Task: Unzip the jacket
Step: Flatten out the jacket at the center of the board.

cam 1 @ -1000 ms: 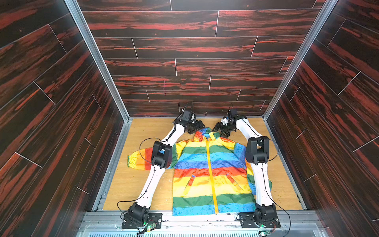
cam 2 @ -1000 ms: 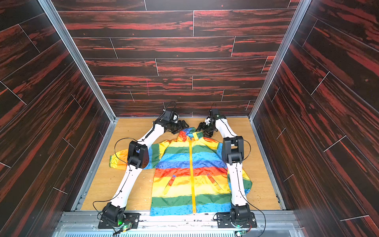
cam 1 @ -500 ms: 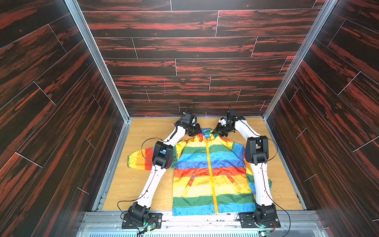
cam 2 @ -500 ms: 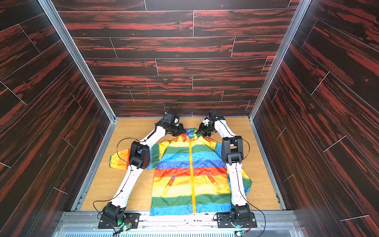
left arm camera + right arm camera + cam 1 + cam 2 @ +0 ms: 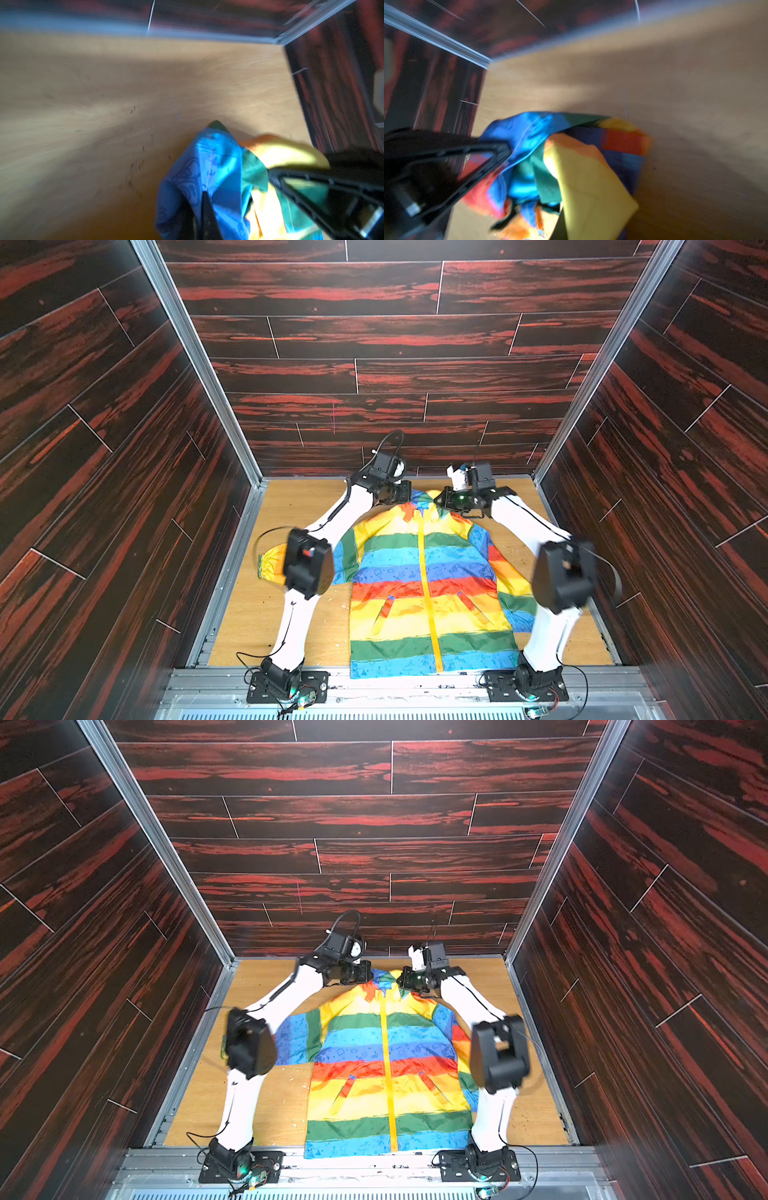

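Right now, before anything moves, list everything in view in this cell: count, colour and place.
rainbow-striped hooded shiny jacket: one; yellow, green, blue, red-orange; mostly flat, front up, mid-table.
front zipper: one; yellow; down the jacket's middle, looks zipped.
slanted pockets: two; red-orange edges; either side of the zipper.
wooden table: one; light brown; under everything.
wood-pattern wall panels: three walls; dark with red streaks; around the table.
metal corner posts: two; silver; far corners.
robot arms: two; white, black joints; flanking the jacket.
left gripper: one; black; shut on hood fabric.
right gripper: one; black; apparently shut on hood fabric too.
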Robot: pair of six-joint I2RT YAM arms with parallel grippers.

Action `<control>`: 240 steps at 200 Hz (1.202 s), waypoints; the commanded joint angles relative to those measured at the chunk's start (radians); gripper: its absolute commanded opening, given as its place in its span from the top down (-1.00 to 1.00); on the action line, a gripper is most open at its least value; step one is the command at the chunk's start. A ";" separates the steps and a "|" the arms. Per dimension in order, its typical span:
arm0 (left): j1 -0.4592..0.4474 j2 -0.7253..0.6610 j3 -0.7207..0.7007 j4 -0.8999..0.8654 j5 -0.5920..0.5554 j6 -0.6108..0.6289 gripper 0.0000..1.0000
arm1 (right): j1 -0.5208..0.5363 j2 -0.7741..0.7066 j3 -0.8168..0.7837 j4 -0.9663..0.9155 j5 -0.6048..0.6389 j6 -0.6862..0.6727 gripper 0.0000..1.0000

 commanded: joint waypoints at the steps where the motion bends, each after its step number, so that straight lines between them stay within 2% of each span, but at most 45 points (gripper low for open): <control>1: -0.042 -0.169 -0.162 0.118 -0.188 0.097 1.00 | 0.019 -0.145 -0.126 0.195 0.150 -0.058 0.68; 19: -0.089 -0.302 -0.329 0.242 -0.277 0.167 1.00 | 0.051 -0.231 -0.234 0.280 0.214 -0.081 0.67; 35: -0.124 -0.365 -0.488 0.393 -0.379 0.222 0.74 | 0.055 -0.243 -0.306 0.331 0.249 -0.045 0.58; 43: -0.125 -0.362 -0.533 0.416 -0.427 0.209 0.51 | 0.055 -0.195 -0.284 0.289 0.266 -0.021 0.41; 53: -0.114 -0.305 -0.551 0.401 -0.500 0.176 0.13 | 0.054 -0.076 -0.178 0.148 0.274 -0.007 0.23; 57: -0.105 -0.264 -0.539 0.371 -0.508 0.162 -0.01 | 0.054 -0.022 -0.126 0.085 0.276 -0.003 0.18; 69: -0.083 -0.152 -0.445 0.211 -0.533 0.090 -0.37 | 0.054 0.094 -0.021 -0.065 0.319 0.044 -0.21; 76: -0.077 -0.112 -0.390 0.112 -0.528 0.068 -0.51 | 0.053 0.115 -0.013 -0.084 0.329 0.060 -0.57; 81: -0.077 -0.108 -0.381 0.098 -0.531 0.064 -0.68 | 0.052 0.114 -0.021 -0.078 0.332 0.069 -0.74; 92: -0.078 -0.145 -0.417 0.142 -0.535 0.056 -0.98 | 0.051 0.094 -0.039 -0.061 0.344 0.080 -0.88; 107: -0.073 -0.198 -0.480 0.241 -0.555 0.055 -1.00 | 0.046 0.073 -0.034 -0.064 0.360 0.078 -0.88; 124: -0.057 -0.208 -0.470 0.219 -0.558 0.052 -1.00 | 0.036 0.065 -0.023 -0.086 0.393 0.082 -0.88; 144: -0.033 -0.205 -0.466 0.197 -0.559 0.031 -1.00 | 0.010 0.085 0.012 -0.153 0.405 0.112 -0.68; 157: 0.007 -0.192 -0.451 0.200 -0.470 -0.012 -1.00 | -0.002 0.120 0.056 -0.191 0.339 0.091 -0.61; 191: 0.089 -0.076 -0.292 0.210 -0.163 -0.149 -1.00 | 0.006 0.251 0.221 -0.291 0.117 -0.008 -0.65; 209: 0.110 0.003 -0.215 0.217 -0.045 -0.203 -1.00 | 0.012 0.328 0.311 -0.368 0.136 -0.017 -0.64; 240: 0.128 0.126 -0.098 0.163 -0.027 -0.263 -1.00 | 0.049 0.439 0.463 -0.477 0.229 -0.050 -0.62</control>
